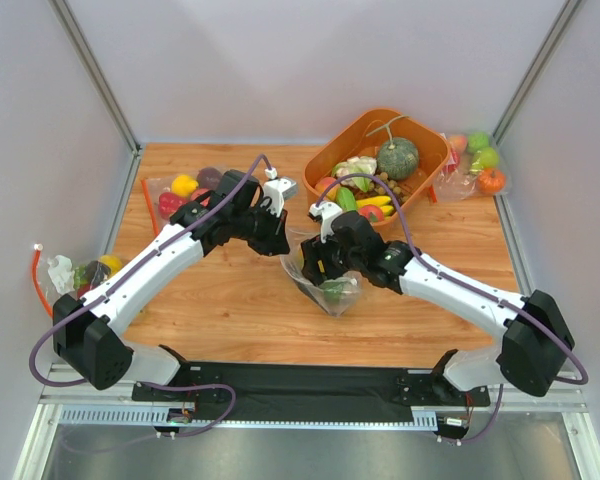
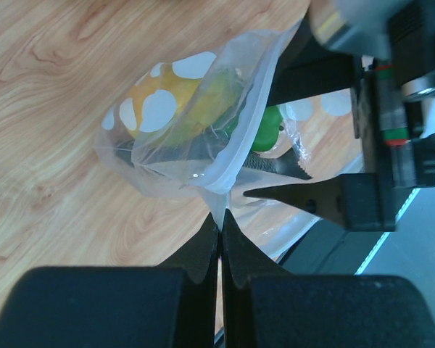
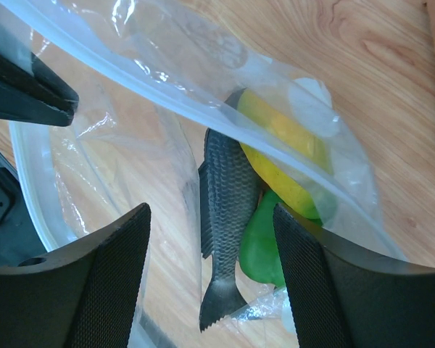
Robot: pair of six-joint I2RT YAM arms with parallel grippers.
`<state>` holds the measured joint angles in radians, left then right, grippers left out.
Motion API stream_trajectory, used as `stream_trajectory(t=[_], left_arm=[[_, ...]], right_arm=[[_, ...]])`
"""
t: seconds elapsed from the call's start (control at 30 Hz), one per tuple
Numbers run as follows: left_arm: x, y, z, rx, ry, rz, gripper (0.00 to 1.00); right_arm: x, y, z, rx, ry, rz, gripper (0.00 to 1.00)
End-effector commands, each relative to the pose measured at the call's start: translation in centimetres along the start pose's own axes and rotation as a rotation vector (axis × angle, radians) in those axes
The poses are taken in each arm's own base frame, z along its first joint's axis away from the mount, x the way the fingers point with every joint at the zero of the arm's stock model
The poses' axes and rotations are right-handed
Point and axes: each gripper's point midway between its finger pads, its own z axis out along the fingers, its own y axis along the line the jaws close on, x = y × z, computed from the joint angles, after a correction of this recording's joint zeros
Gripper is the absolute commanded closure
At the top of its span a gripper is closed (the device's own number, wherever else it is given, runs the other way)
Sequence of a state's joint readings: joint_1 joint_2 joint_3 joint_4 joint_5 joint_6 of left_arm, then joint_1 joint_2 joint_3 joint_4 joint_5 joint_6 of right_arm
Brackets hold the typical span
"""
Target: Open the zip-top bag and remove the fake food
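Zip-top bag [image 2: 167, 145] sits between our two grippers over the wooden table [image 1: 230, 310]. The left gripper [image 2: 219, 230] has its fingers pressed tight together on the thin strip at one corner of the bag's mouth. From those fingertips the strip runs straight ahead. The dotted body bulges off to the side away from the right gripper [image 2: 264, 138], so the mouth faces that gripper and the closed end points away from it. The mouth gapes open.

Our right fingers [image 3: 109, 283] stand well apart, one to either side of the opening, and we cannot tell whether either pad touches the plastic. The fake food [image 2: 203, 98] lies inside the bag, between and just beyond those right fingers. A yellow mango [image 3: 275, 145] rests with its long axis along the strip. A glossy green piece [image 3: 264, 250] is tucked against the mango's end nearer the right fingertips. A dark, scaly-textured piece [image 3: 228, 210] lies lengthwise between the two fingers, touching both other pieces, and it is a toy fish.
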<state>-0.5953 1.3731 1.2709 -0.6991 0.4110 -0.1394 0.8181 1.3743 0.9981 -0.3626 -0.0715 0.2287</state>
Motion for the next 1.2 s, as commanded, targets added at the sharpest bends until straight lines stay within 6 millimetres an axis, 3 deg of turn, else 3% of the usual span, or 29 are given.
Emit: stream_trajectory(t=[0.0,0.23,0.53,0.8,1.17], left_arm=[[-1.3,-0.9,-0.4,0.032,-0.027,0.028,1.00],[-1.1,-0.9,-0.2,0.042,-0.014,0.026,1.00],[-0.9,-1.1,0.2,0.062,-0.001,0.020,1.00],[-0.9,-1.3,0.3,0.072,0.001,0.019,1.00],[-0.7,-1.4,0.5,0.087,0.009,0.015,1.00]], right_arm=[[-1.5,-0.6,0.6,0.045,-0.024,-0.059,0.29],[-2.4,-3.2,2.2,0.184,-0.081,-0.063,0.21],[-4.2,-4.2,3.2,0.234,-0.163,-0.061,0.16],[-3.1,-4.5,6.1,0.227,-0.127,-0.070,0.13],[-3.4,-5.2,8.4,0.234,-0.170,-0.100,0.04]])
